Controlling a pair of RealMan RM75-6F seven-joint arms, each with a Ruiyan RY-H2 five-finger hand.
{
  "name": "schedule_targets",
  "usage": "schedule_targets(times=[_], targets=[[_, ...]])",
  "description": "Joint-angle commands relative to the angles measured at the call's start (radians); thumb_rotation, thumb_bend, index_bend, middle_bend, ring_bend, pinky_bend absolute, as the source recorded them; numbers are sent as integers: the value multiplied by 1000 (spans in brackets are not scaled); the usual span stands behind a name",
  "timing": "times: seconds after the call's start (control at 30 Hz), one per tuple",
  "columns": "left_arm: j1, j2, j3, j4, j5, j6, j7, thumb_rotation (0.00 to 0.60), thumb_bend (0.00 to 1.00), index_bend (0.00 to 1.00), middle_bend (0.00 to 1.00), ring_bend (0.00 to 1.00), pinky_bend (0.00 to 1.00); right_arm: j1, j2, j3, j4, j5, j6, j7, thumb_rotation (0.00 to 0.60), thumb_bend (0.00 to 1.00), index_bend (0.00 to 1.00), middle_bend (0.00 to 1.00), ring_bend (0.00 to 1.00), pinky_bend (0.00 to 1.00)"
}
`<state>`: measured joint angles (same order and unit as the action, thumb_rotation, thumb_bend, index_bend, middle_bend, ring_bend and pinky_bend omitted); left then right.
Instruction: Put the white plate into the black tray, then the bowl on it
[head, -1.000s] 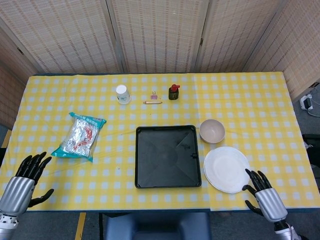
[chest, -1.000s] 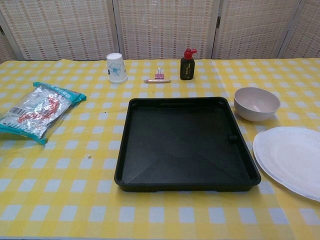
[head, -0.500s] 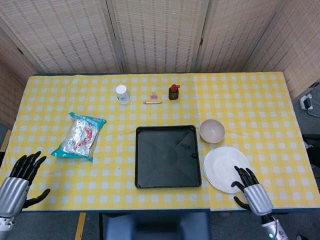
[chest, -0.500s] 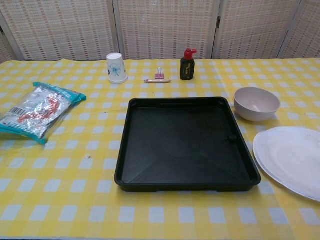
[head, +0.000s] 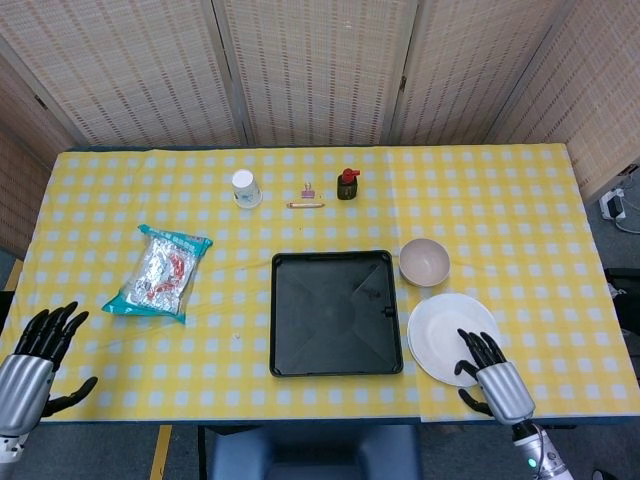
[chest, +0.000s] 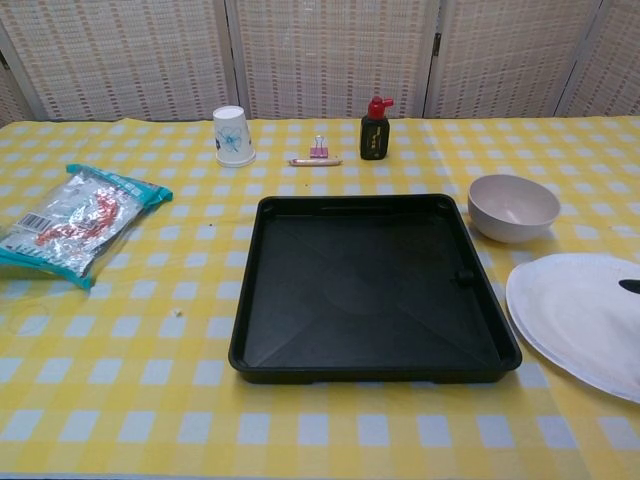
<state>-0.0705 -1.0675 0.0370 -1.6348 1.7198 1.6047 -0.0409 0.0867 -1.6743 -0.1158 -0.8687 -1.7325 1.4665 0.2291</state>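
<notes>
Just ahead of my right robot hand (head: 487, 372), fingers spread and empty over the white plate's (head: 447, 335) near rim, I am needing an edge pinch before lifting toward the black tray (head: 335, 312).

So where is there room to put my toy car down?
The tray has nothing in it. There is bare cloth between the snack bag and the tray, and past the bowl toward the far right corner. It is crowded at the cup, clip and bottle, and where the right hand reaches over the plate.
</notes>
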Motion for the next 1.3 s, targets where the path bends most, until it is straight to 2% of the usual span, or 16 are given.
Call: schedule_targets(times=[0.03, 0.43, 0.7, 1.03, 1.3], targets=[[0, 1, -1, 0, 0, 1, 0, 600, 250, 2, 48, 18, 0, 6, -4, 3, 6, 7, -9, 4, 600, 325, 491, 0, 0, 0], [11, 10, 0, -7, 10, 23, 2, 600, 250, 0, 48, 18, 0, 18, -27, 4, 48, 19, -14, 40, 600, 468, 551, 3, 0, 0], [14, 12, -3, -5, 8, 27, 0, 600, 249, 0, 48, 18, 0, 21, -41, 8, 70, 20, 11, 53, 600, 535, 651, 73, 4, 0], [12, 8, -3, -6, 13, 22, 4, 600, 249, 0, 48, 19, 0, 10, -7, 36, 19, -13, 183, 41, 600, 541, 704, 121, 36, 0], [11, 8, -7, -3, 3, 19, -1, 600, 250, 0, 48, 19, 0, 14, 77, 58, -140, -74, 332, -17, 600, 541, 704, 122, 40, 0]])
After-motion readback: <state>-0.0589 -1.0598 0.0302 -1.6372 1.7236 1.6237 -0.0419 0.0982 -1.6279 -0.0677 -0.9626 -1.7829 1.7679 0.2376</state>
